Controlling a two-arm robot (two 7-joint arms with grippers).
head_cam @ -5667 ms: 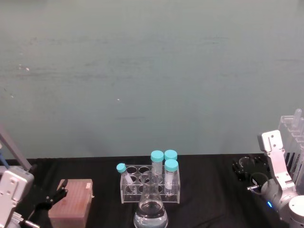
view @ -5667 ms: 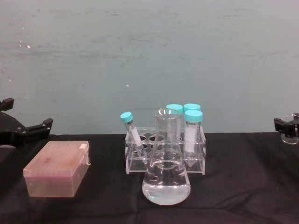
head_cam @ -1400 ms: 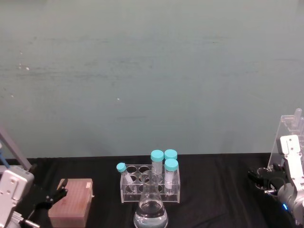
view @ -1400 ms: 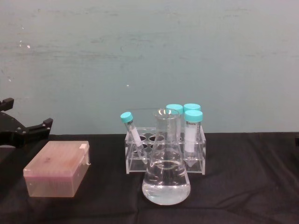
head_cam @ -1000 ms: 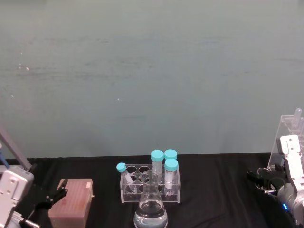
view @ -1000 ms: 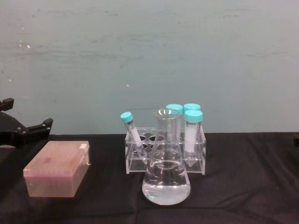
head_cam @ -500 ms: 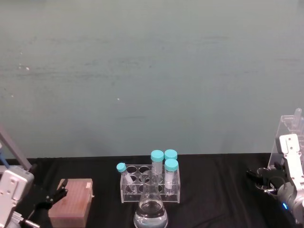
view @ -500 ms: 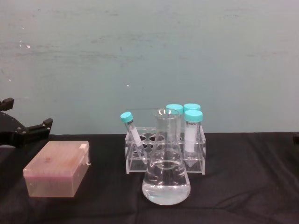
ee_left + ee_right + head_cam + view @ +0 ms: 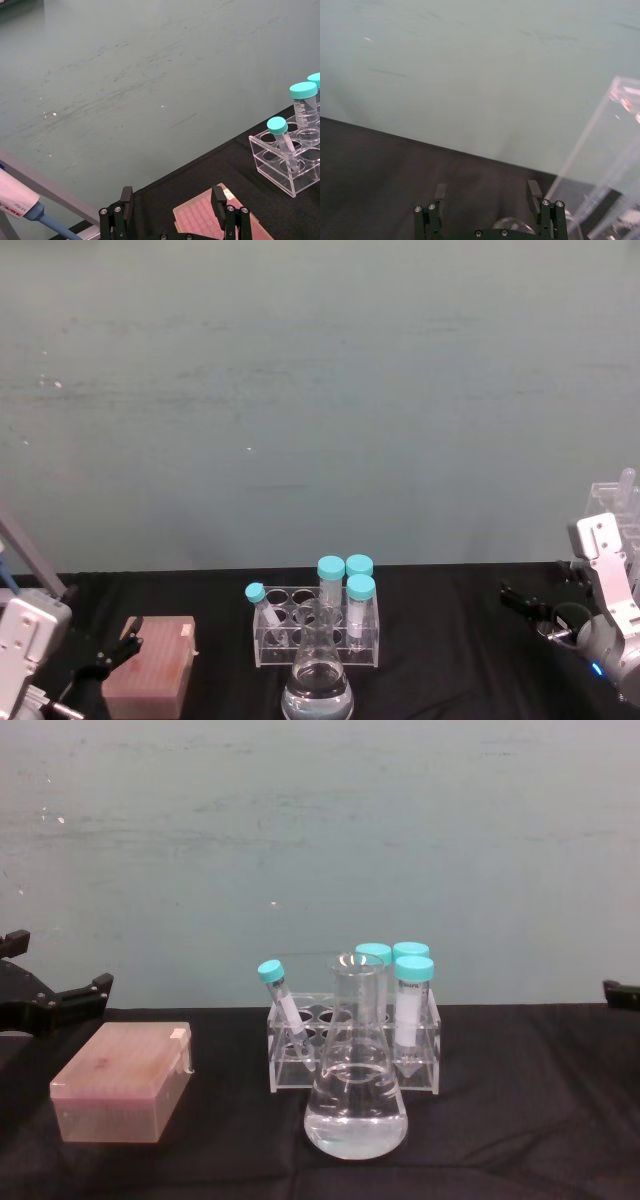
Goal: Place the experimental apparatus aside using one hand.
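Observation:
The large conical flask [image 9: 317, 681] [image 9: 355, 1093] with clear liquid stands front and centre on the black table. The tall acrylic pipette rack [image 9: 617, 509] [image 9: 600, 165] stands at the far right. My right gripper [image 9: 528, 610] [image 9: 487, 191] hovers just left of that rack, open and holding nothing; one finger shows at the chest view's right edge. A round clear glass rim, apparently the small beaker [image 9: 513, 225], sits low beside the rack, under the gripper's base. My left gripper [image 9: 105, 660] [image 9: 172, 194] is parked open at the far left.
A clear rack of teal-capped tubes [image 9: 318, 625] [image 9: 352, 1040] stands right behind the flask. A pink tip box [image 9: 150, 680] [image 9: 122, 1080] lies at the left, in front of the left gripper. A pipette [image 9: 20, 202] leans at the far left.
Several seconds ago the right gripper held the small beaker; it went right toward the pipette rack. It now has shifted back left, open and holding nothing. The left arm has not moved.

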